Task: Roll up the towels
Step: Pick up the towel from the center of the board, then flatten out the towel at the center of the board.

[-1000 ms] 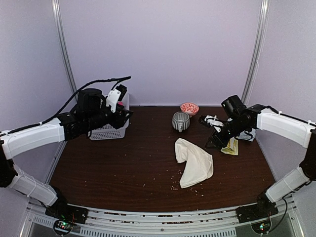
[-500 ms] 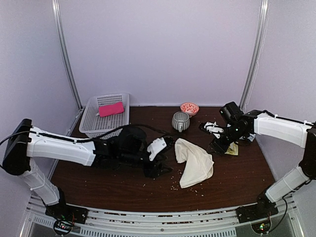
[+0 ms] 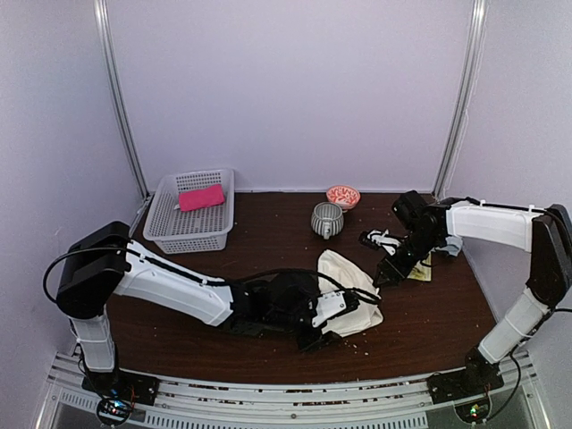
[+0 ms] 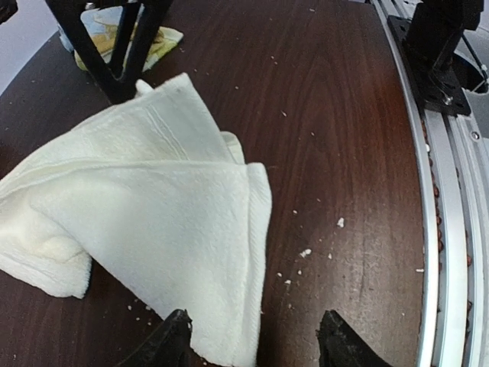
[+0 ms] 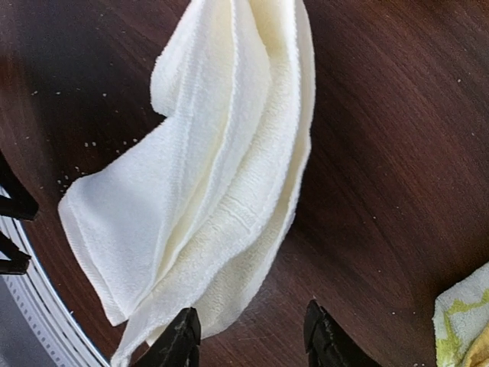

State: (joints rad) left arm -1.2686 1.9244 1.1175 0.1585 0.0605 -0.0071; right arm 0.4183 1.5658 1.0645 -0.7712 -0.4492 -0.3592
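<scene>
**A:** Now the left hand (image 4: 256,345) has swung away from the basket (image 3: 189,241) and dropped to the cream towel (image 4: 153,206), at its near corner. It's partly open, gripping nothing.

**B:** And the right hand (image 5: 248,344)?

**A:** It has edged in over the far end, fingers spread, also empty. The towel hasn't budged: bunched and folded over itself, mid-counter (image 3: 268,241).

**B:** With the pink towel (image 3: 201,197) lying in the basket, I'd say this one's next. Likely a two-handed flatten before any rolling.
</scene>
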